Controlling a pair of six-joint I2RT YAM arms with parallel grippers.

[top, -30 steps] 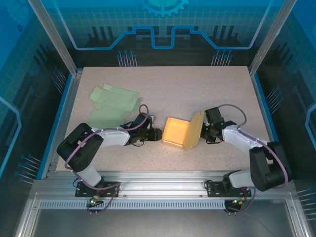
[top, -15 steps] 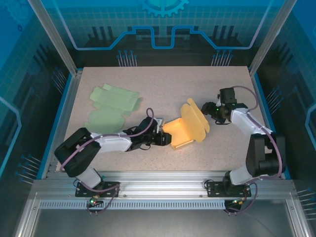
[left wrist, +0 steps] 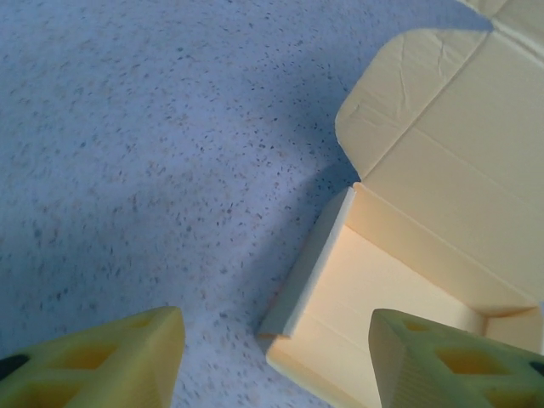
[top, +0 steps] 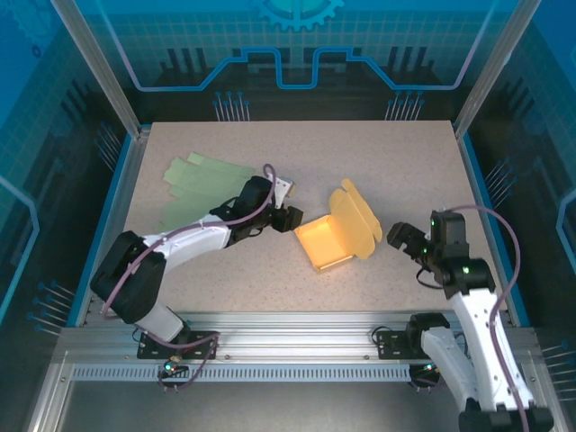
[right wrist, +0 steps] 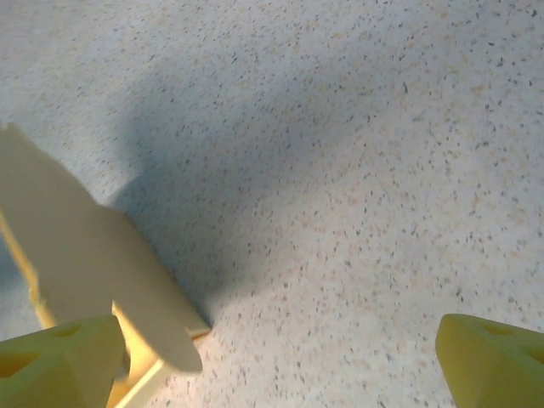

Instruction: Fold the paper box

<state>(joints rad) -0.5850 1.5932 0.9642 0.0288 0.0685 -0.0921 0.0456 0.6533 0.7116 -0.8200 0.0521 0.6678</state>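
Here's the paper box (top: 326, 245), yellow, sitting a little right of centre on the speckled table (top: 378, 153), closer to the near edge than the far one. Its tray is open at the top, and the lid (top: 358, 214) stands up along the far-right side, tilted back, with flaps rounded at the ends.

The left gripper (top: 290, 219) sits just beside the box's left corner, well above the table, and it's released. From the left wrist, the 2 yellow fingers (left wrist: 102, 357) stand apart with bare table and the box's corner ahead of them, nothing pinched. Whether a fingertip touches the cardboard, I can't tell.

Over on the right, the right gripper (top: 403, 239) hangs near the lid's right edge but apart from it, jaws spread wide and empty. The right wrist view backs that up: 1 finger (right wrist: 59, 357) at each lower corner and speckled table between them. The pale lid flap leans in at the left, throwing its shadow on the table.

Far left lie flat green card blanks (top: 202, 184), overlapping, with the left arm crossing over their near edge — well apart from the box.
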